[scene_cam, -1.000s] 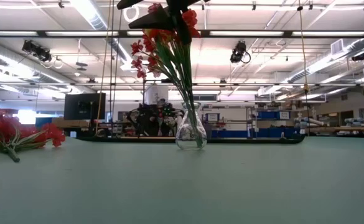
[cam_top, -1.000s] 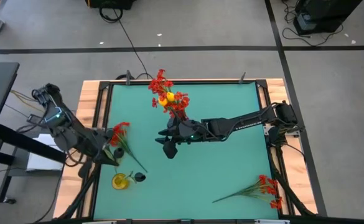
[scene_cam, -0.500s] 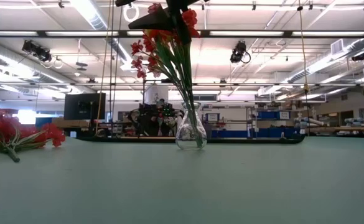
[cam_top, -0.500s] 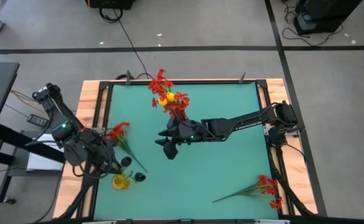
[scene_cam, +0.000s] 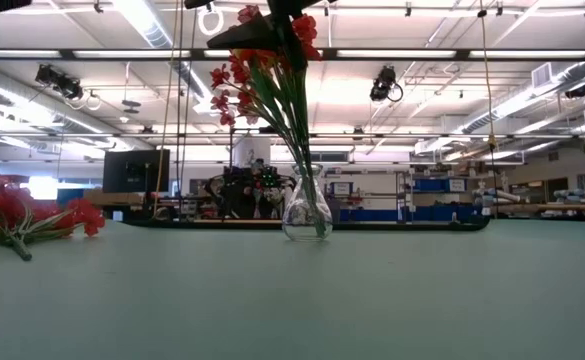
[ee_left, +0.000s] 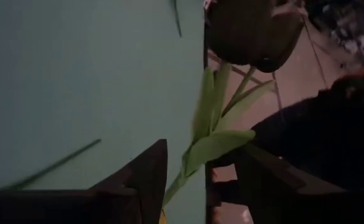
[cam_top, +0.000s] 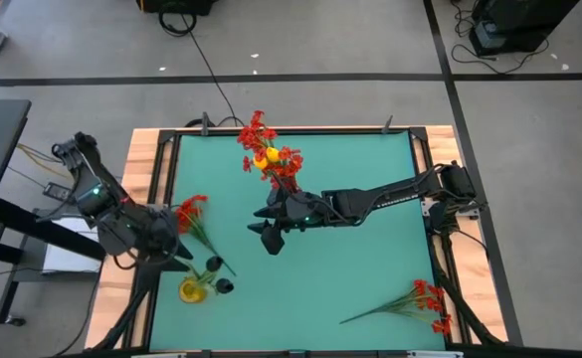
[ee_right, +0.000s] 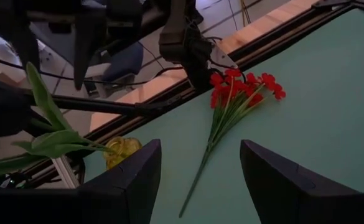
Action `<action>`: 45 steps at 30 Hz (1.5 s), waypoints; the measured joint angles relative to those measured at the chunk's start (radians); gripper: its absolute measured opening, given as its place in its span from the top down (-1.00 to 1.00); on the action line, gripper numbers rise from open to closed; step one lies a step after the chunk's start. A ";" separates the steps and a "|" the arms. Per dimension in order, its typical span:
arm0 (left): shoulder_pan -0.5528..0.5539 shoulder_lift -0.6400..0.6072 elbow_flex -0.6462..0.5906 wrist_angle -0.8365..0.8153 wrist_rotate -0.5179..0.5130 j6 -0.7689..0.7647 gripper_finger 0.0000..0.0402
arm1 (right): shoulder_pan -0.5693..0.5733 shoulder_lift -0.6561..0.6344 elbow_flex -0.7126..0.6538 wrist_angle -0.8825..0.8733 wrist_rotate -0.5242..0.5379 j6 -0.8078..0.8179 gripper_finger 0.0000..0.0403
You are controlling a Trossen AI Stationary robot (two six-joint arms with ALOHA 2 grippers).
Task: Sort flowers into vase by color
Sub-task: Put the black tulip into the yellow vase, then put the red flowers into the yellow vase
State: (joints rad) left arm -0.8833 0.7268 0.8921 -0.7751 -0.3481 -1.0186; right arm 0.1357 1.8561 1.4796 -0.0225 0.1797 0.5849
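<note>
The dark left arm reaches in over the table's left wooden border, bent low, with its left gripper point(cam_top: 214, 275) hanging at the near-left corner of the green table point(cam_top: 350, 268). Its fingers point(ee_left: 145, 180) stand spread, and the thin green stem with narrow leaves of a dark-blossomed artificial sprig point(ee_left: 211, 134) passes up between them; whether either finger touches the stem cannot be told. From above, the sprig's yellow vase stands just beside that gripper, close to the table's left edge. A little farther back on the same side, a red-blossomed sprig with a long green stem point(cam_top: 197, 227) lies flat on the green surface, its flowers pointing to the left border.

Toward the middle back of the table stands a clear glass vase point(scene_cam: 306, 213), upright, holding a bunch of red sprigs with a touch of yellow among them point(cam_top: 269, 154).

The dark right arm stretches from the right border across to the table's centre, nearly straight and held high, the right gripper point(cam_top: 269, 237) hanging just in front of the vase. Its fingers point(ee_right: 129, 183) are parted wide and hold nothing.

At the near-right corner another bunch of red sprigs point(cam_top: 425, 301) lies flat, stems pointing inward.
</note>
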 joint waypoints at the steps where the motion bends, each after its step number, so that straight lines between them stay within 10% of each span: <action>1: 0.000 -0.011 0.000 -0.011 -0.002 -0.024 0.08 | 0.001 0.000 0.000 -0.001 0.000 0.001 -0.13; 8: 0.000 -0.048 0.001 -0.219 -0.120 -0.267 0.18 | 0.002 0.000 0.000 -0.070 -0.017 0.082 -0.13; 17: 0.027 0.018 0.001 -0.574 -0.163 -0.983 0.19 | -0.006 0.000 0.000 -0.327 -0.105 0.352 -0.13; 45: 0.552 0.453 0.001 -0.487 0.170 -1.132 0.07 | 0.000 0.000 0.000 -0.726 -0.262 0.226 -0.12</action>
State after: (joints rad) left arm -0.3311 1.1798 0.8928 -1.2621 -0.1783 -2.1504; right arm 0.1360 1.8565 1.4799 -0.7488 -0.0822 0.8107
